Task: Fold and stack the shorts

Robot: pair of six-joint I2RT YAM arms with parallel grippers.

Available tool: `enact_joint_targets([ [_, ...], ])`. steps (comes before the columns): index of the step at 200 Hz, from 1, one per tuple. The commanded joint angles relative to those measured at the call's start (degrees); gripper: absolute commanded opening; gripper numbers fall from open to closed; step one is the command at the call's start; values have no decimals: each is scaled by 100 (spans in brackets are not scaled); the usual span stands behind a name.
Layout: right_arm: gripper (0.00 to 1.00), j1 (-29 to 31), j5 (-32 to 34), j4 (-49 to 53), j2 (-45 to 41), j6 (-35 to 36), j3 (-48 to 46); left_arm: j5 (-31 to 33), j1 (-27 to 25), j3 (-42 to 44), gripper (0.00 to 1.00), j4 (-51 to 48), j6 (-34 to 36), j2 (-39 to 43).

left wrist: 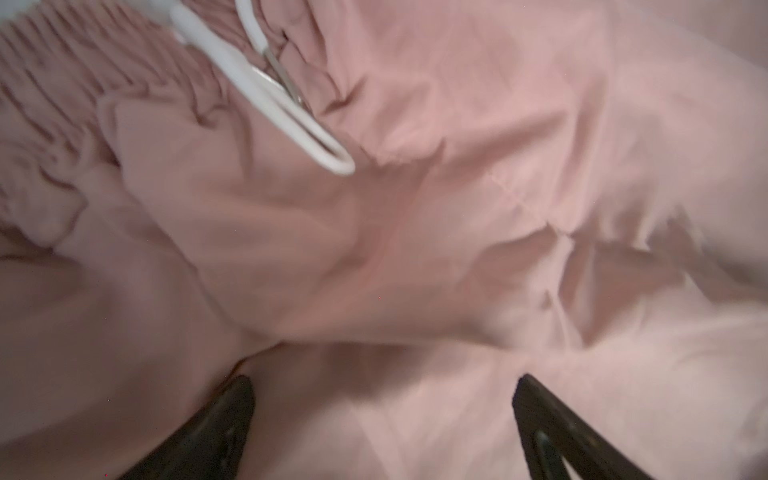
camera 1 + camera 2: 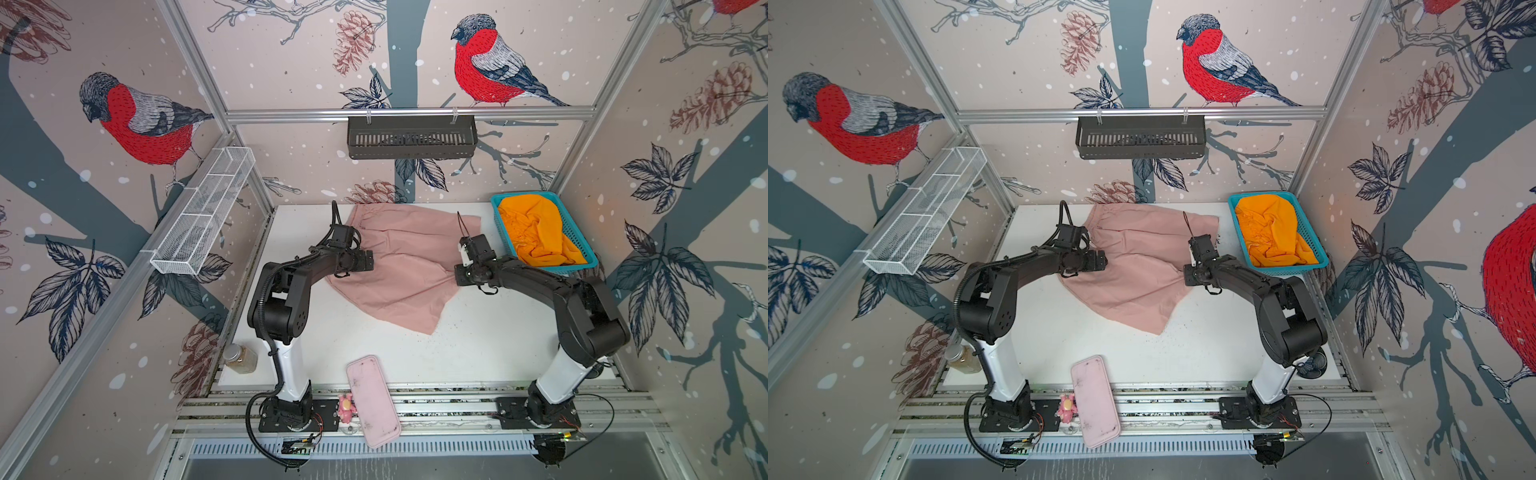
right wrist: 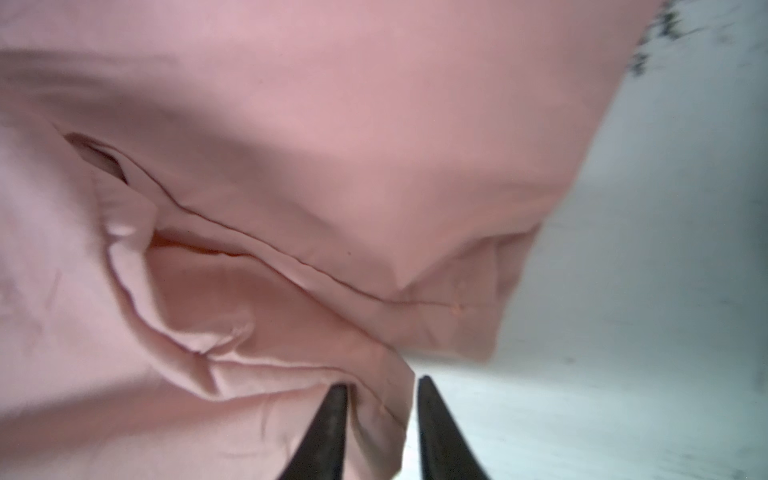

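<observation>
The dusty pink shorts (image 2: 407, 266) lie spread but rumpled on the far middle of the white tabletop (image 2: 498, 332). Their gathered waist is toward the left side and one leg trails toward the near side. The left claw (image 1: 382, 399) hangs over the left part of the cloth with its fingers spread wide and nothing between them; the white drawstring (image 1: 266, 91) lies on the fabric just beyond it, beside the elastic waistband (image 1: 62, 83). The right claw (image 3: 380, 399) is at the right edge of the same shorts. Its fingers are only narrowly parted, with a fold of the hem lying between them but not clamped. The bright orange shorts (image 2: 536, 232) sit bunched in the teal basket (image 2: 577, 232) at the far right corner, apart from both claws.
</observation>
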State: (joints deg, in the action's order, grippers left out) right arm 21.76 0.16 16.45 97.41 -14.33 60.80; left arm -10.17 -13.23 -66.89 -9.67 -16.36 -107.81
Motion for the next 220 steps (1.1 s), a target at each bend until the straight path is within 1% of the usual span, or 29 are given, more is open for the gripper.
enact_joint_targets([
  [1, 60, -245, -279, 305, -327, 214, 74, -480, -3, 277, 98, 409, -328, 491],
  [20, 71, -380, -791, 272, -832, 42, -145, -414, -3, 336, 98, 319, -372, 1026],
  [35, 74, -351, -1172, 285, -1330, -187, -501, -137, 4, 265, 98, 212, -248, 1415],
  [44, 76, -258, -1447, 234, -1676, -387, -827, 15, 5, 237, 98, 310, 19, 1551],
  [51, 76, -139, -1610, 175, -1931, -563, -1094, -7, 5, 270, 98, 567, 339, 1561],
  [59, 77, 67, -1687, 81, -2217, -791, -1477, -217, 17, 110, 98, 621, 723, 1428],
  [64, 79, 297, -1718, 31, -2373, -895, -1697, -282, 16, -48, 98, 588, 929, 1278],
  [74, 80, 770, -1652, -58, -2535, -1162, -2096, -272, 18, -417, 98, 468, 1236, 909],
  [79, 80, 1025, -1598, -149, -2756, -1314, -2289, -239, 21, -681, 98, 351, 1325, 707],
  [95, 81, 1751, -1458, -557, -3038, -1819, -2886, -53, 31, -1531, 98, -247, 1377, 74],
  [102, 81, 1938, -1402, -732, -3101, -1995, -3044, 39, 31, -1779, 98, -386, 1344, -145],
  [111, 81, 2187, -1333, -1012, -3156, -2200, -3257, 150, 31, -1970, 98, -513, 1272, -323],
  [123, 81, 2446, -1133, -1236, -3112, -2391, -3390, 399, 48, -1995, 98, -511, 1025, -385],
  [146, 78, 2693, -993, -1719, -2846, -2486, -3482, 611, 211, -1661, 98, -384, 632, -183],
  [164, 73, 2772, -981, -2260, -2593, -2531, -3563, 656, 497, -1215, 98, -239, 335, 129],
  [178, 71, 2760, -1024, -2440, -2342, -2490, -3570, 633, 776, -763, 98, -83, 165, 453],
  [197, 64, 2741, -1095, -2594, -2184, -2385, -3609, 699, 1177, -99, 98, 123, -93, 864],
  [220, 52, 2679, -1330, -2693, -1899, -2121, -3438, 450, 1613, 772, 98, 697, -440, 1307],
])
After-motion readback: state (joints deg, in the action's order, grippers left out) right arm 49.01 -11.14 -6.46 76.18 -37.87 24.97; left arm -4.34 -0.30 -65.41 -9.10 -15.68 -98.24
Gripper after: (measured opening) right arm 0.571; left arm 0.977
